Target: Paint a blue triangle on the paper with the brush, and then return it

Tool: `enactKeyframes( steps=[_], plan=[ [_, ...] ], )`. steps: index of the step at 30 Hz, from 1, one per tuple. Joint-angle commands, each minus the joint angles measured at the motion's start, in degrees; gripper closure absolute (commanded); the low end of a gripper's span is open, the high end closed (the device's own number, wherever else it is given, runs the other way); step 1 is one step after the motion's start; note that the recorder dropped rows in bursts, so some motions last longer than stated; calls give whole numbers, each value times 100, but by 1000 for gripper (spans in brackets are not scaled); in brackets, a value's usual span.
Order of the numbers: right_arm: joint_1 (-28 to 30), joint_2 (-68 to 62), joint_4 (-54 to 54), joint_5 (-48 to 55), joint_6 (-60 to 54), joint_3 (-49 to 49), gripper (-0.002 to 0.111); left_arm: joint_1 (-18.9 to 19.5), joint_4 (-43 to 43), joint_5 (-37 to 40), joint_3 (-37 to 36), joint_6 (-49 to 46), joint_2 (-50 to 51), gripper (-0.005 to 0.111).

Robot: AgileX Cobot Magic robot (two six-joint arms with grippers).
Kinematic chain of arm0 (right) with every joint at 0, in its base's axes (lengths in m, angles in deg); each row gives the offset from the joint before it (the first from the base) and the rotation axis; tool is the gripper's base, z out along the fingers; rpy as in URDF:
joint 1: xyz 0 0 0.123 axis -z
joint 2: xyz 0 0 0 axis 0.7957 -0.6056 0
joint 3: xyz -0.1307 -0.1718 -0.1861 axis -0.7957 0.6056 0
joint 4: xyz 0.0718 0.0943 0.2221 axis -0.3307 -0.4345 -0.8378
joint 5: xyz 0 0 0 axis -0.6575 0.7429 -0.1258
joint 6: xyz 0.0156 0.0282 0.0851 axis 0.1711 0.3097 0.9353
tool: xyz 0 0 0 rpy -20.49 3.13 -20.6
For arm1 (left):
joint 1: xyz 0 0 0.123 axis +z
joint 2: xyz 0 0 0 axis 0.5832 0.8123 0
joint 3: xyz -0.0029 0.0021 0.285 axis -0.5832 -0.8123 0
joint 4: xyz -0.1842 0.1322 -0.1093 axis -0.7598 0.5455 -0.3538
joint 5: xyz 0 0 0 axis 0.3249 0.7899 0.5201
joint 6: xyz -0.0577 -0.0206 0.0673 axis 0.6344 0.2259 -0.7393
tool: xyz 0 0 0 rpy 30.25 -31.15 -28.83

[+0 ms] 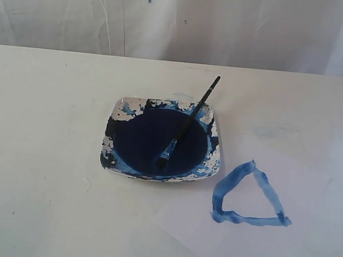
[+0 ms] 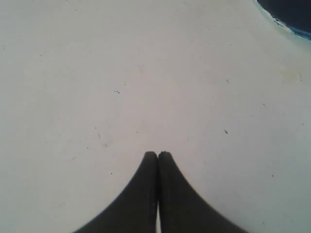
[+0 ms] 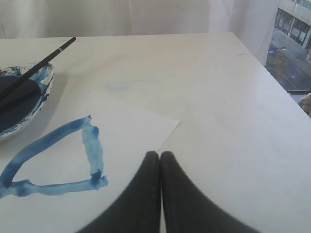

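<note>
A blue triangle (image 1: 249, 197) of watery strokes lies on the white paper (image 1: 282, 238) at the right front; in the right wrist view the blue triangle (image 3: 53, 160) sits on the paper (image 3: 126, 126). The black-handled brush (image 1: 189, 122) rests in the square dish (image 1: 117, 109), bristles in the navy paint, handle leaning over the far rim. The brush (image 3: 39, 65) also shows in the right wrist view. My right gripper (image 3: 160, 154) is shut and empty beside the paper's corner. My left gripper (image 2: 157, 154) is shut and empty over bare table. Neither gripper appears in the exterior view.
The dish (image 3: 46, 77) holds a dark navy paint pool (image 1: 160, 141); its corner (image 2: 286, 12) shows in the left wrist view. The white table (image 1: 34, 151) ends at a white curtain (image 1: 171, 18) behind. The table's right edge (image 3: 272, 82) borders a window.
</note>
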Motion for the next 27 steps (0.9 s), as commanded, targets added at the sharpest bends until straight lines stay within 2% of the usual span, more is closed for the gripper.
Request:
enactKeyframes(
  steps=[1, 18, 23, 25, 27],
  plan=[
    [-3, 24, 59, 2, -64, 14, 108, -37, -46, 56, -57, 7, -27, 107],
    [-3, 24, 59, 2, -64, 14, 108, -37, 181, 41, -57, -7, -27, 107],
    [-3, 24, 59, 2, -64, 14, 108, -37, 681, -109, -57, 44, -27, 107],
    [-3, 24, 59, 2, -64, 14, 108, -37, 983, -162, -57, 311, -27, 107],
    [-3, 24, 59, 2, -64, 14, 108, -37, 1382, -219, -57, 1005, -27, 107]
  ],
)
